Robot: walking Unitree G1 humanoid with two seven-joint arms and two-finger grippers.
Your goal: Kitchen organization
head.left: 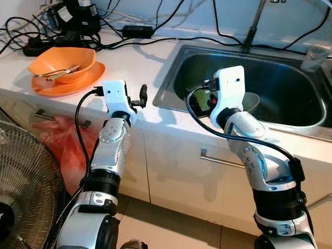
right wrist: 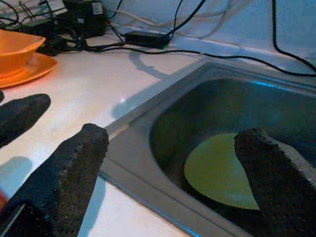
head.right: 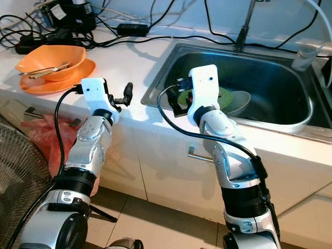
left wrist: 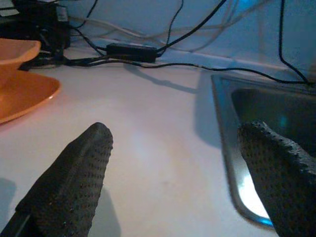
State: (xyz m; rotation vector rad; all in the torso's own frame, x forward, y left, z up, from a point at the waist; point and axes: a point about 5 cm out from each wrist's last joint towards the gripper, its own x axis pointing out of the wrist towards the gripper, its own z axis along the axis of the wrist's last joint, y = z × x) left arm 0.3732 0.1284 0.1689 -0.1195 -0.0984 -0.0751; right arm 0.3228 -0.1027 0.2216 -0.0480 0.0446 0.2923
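The steel sink [head.right: 290, 116] holds a green plate [right wrist: 219, 170] on its floor, seemingly awaiting removal. The right gripper [right wrist: 173, 163] hovers spread wide over the sink's near rim, likely lining up on it. The left gripper [left wrist: 173, 163], fingers parted and empty, waits over the white counter [head.left: 132, 65], beside an orange bowl [head.left: 62, 62] stacked on its orange plate [head.left: 67, 85].

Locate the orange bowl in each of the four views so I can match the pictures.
Left eye view: orange bowl at upper left on the white counter, on an orange plate.
Right eye view: upper left again, closer to the picture's edge.
Left wrist view: cut off at the left edge.
Right wrist view: at the upper left edge.
Shared landmark: the black power adapter on the counter by the wall.
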